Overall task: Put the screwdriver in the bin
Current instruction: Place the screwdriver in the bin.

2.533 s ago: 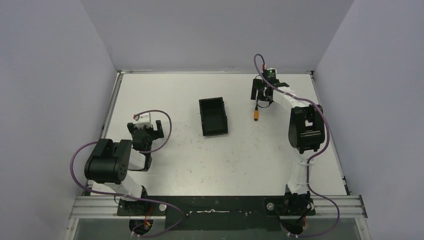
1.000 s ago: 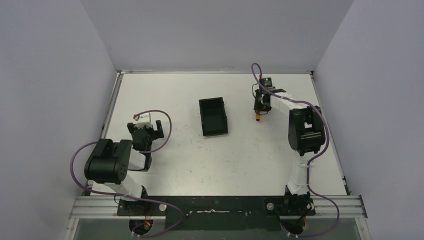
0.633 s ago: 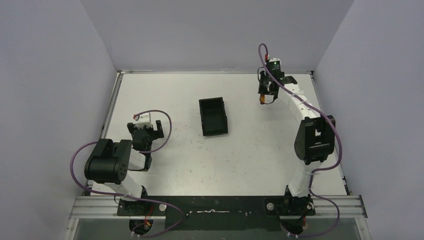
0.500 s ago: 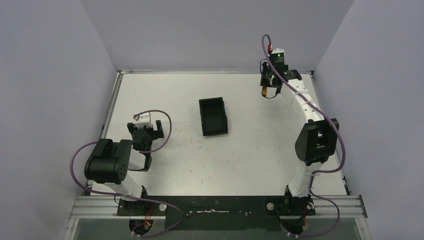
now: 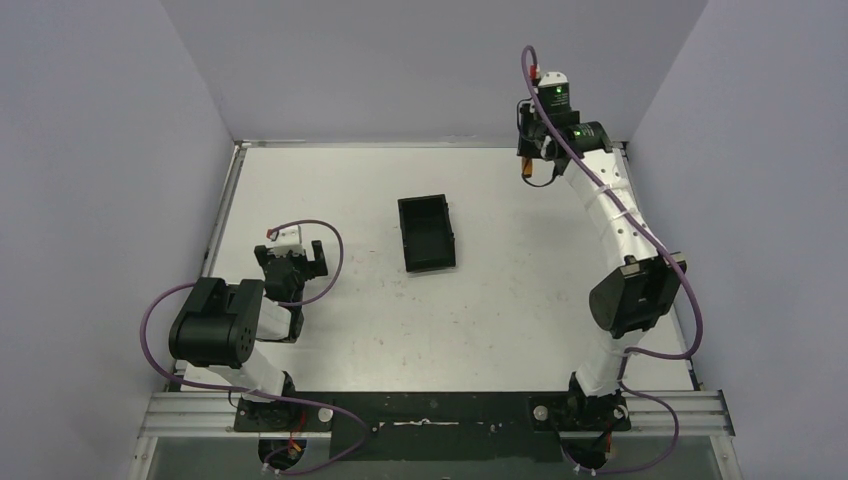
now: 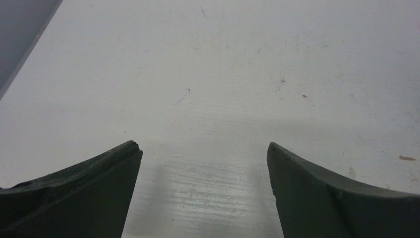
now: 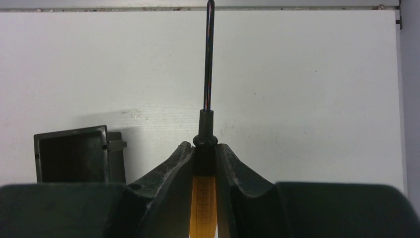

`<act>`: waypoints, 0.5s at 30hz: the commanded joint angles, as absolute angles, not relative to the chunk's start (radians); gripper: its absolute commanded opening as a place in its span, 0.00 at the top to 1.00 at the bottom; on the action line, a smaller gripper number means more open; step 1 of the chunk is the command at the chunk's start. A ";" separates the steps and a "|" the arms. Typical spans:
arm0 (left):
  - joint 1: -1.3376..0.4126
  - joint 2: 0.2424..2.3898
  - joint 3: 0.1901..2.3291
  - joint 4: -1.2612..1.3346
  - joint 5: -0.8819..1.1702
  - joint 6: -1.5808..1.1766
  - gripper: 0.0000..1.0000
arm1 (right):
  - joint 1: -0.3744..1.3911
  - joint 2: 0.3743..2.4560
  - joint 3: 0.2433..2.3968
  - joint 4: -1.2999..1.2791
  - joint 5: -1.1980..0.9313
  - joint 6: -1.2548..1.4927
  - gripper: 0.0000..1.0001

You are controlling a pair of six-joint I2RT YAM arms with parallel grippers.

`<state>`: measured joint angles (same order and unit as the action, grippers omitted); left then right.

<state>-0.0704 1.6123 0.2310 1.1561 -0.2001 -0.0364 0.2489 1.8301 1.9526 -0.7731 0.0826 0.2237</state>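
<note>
My right gripper (image 7: 204, 151) is shut on the screwdriver (image 7: 203, 198), clamping its orange handle while the thin dark shaft sticks straight out past the fingertips. From the top view that gripper (image 5: 534, 163) hangs high over the table's far right corner, with a speck of orange at the screwdriver (image 5: 527, 172). The bin (image 5: 426, 233), a black open-top tray, rests on the table's middle; the right wrist view catches one end of the bin (image 7: 72, 153) at lower left. Low over bare table at the left, my left gripper (image 6: 203, 151) stands open and holds nothing; in the top view this gripper (image 5: 290, 250) is well left of the bin.
Grey walls (image 5: 430, 70) enclose the white table (image 5: 480, 310) on three sides, and the raised right arm is close to the back wall. A metal rail (image 5: 430, 412) with both arm bases runs along the near edge.
The right arm has lifted the screwdriver off the table and swung it up and back towards the far right corner. The left arm has stayed still.
</note>
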 commanded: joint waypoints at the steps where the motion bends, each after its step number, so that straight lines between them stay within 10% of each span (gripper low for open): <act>1: -0.072 1.611 0.255 1.210 -0.189 -0.030 0.03 | 0.312 1.770 1.988 -0.788 0.122 0.240 1.00; 15: -0.072 1.611 0.255 1.209 -0.189 -0.030 0.03 | 0.593 1.788 1.945 -0.703 0.224 0.320 1.00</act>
<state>-0.0704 1.6123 0.2310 1.1561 -0.2005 -0.0364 0.5285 1.8263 1.9472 -0.7723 0.1616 0.2821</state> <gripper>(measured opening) 0.971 0.196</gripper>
